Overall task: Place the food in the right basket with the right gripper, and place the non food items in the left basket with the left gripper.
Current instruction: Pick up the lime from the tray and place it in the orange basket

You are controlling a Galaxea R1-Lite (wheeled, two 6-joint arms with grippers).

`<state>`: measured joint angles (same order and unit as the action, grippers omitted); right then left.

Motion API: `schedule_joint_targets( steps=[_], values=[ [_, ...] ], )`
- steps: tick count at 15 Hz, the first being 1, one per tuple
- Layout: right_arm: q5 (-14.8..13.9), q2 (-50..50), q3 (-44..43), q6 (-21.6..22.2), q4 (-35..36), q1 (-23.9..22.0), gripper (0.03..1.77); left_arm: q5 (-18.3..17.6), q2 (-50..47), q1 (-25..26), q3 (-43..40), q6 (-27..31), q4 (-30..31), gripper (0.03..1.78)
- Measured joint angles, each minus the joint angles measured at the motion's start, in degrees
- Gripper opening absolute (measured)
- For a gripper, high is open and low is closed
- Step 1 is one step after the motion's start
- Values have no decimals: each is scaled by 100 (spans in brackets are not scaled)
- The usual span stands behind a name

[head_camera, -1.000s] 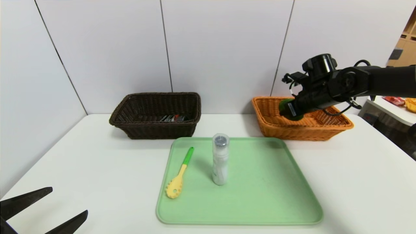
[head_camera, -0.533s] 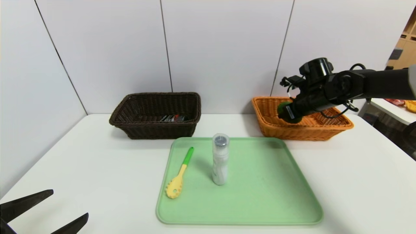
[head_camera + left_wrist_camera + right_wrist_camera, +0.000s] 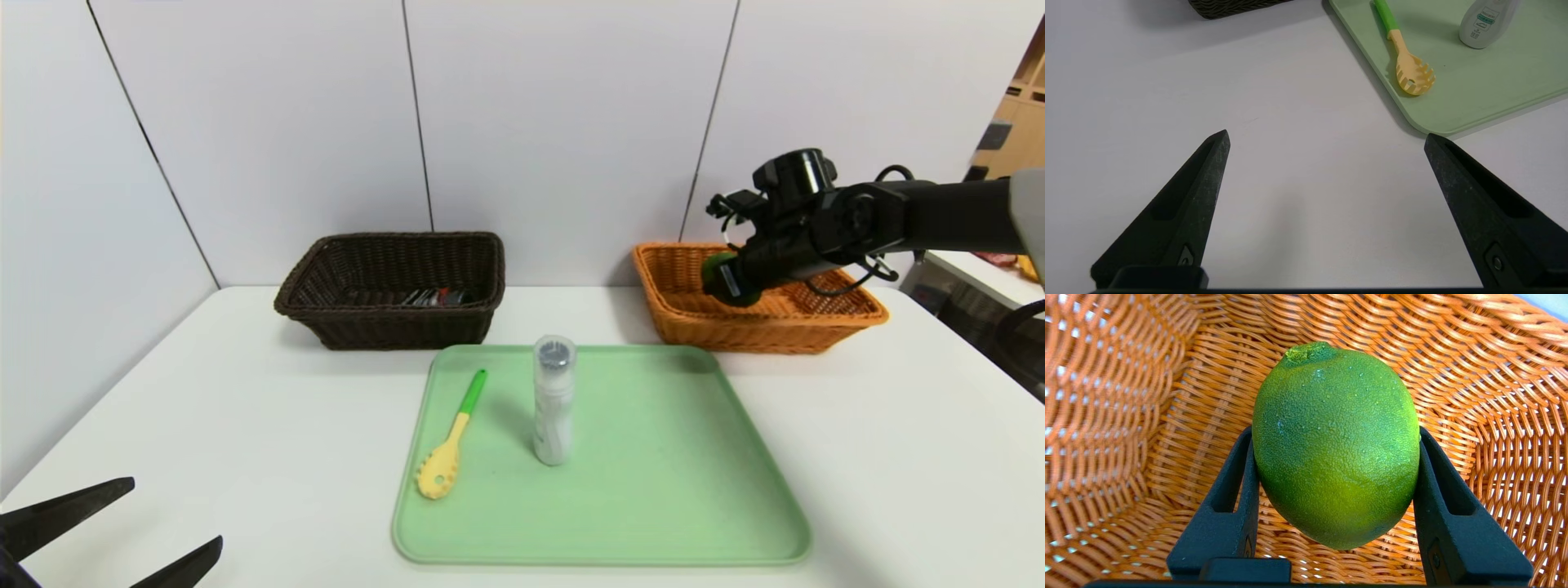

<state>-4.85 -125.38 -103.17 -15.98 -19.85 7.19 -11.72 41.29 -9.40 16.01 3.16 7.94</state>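
The left gripper [image 3: 175, 508], spread wide and holding nothing, is parked off the tray's [image 3: 604, 563] near left corner. The right gripper [image 3: 1336, 435], its fingers parted to the fruit's width, grips the fruit [image 3: 1336, 457] inside the orange basket [image 3: 759, 335]; it should lower gently, then release.

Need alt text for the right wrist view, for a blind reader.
A large green citrus-like fruit sits between the two fingers of the right claw, one touching each side. Around and beyond it is the woven orange basket, with light showing through gaps in the weave.
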Motion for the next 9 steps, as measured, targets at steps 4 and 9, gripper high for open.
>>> schedule_joint_targets(
  steps=[4, 9],
  values=[
    [22, -39, -9, 5, 9, -2, 133, 0, 5, 0, 0, -2, 0, 169],
    [-11, -37, -9, 0, -11, 0, 151, 11, 24, 0, 0, -7, 11, 169]
  ],
)
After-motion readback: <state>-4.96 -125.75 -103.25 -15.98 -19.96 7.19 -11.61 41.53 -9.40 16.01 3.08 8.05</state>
